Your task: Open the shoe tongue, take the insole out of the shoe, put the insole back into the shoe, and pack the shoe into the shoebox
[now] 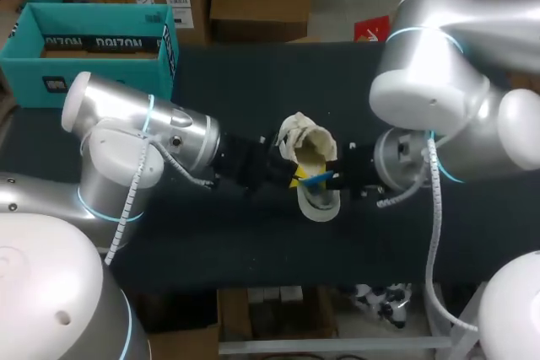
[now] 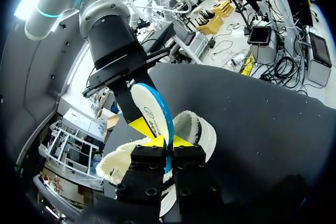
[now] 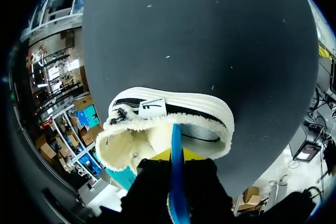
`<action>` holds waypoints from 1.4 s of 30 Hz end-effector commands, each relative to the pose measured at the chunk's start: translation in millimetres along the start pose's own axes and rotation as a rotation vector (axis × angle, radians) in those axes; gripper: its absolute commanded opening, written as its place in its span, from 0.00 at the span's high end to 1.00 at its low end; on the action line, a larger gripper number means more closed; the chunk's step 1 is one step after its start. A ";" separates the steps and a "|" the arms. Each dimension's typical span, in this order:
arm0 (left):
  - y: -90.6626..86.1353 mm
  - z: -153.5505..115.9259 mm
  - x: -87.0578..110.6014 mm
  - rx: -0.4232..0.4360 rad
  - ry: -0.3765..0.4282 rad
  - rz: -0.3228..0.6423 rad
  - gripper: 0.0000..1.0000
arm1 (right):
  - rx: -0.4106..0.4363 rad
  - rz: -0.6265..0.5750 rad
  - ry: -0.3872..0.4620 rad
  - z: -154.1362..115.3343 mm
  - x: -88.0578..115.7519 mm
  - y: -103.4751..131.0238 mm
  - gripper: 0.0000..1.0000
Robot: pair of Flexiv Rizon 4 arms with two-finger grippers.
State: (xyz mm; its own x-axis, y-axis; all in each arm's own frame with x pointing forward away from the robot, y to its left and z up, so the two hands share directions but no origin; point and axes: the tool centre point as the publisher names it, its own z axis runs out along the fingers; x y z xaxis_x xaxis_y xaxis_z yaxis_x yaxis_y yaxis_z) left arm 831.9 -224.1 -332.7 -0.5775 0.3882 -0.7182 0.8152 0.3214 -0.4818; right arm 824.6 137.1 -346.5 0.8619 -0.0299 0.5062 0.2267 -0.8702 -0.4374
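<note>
A cream fleece-lined shoe with a white sole lies at the middle of the black table. Over its opening stands the white insole with a blue edge. My left gripper comes from the left and is shut on the insole; in the left wrist view the insole rises edge-on from between its fingers, above the shoe. My right gripper comes from the right and is shut on the same insole, over the shoe; it shows as the black gripper on the insole's far side.
A teal shoebox stands open at the table's back left corner, behind my left arm. The black table top stretches bare behind the shoe and towards the front edge.
</note>
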 end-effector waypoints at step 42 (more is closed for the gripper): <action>-20.1 -13.0 5.2 -0.017 -0.045 -0.094 0.69 | -0.087 -0.101 0.091 -10.6 -8.5 -3.5 1.00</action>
State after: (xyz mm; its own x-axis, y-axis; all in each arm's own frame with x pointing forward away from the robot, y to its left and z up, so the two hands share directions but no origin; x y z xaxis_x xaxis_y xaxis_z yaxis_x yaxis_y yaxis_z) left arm 817.5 -217.7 -319.9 -0.6477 0.3288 -0.6873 0.7588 0.3594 -0.5431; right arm 815.2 132.5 -339.0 0.8390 0.0613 0.5407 0.2971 -0.8840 -0.3609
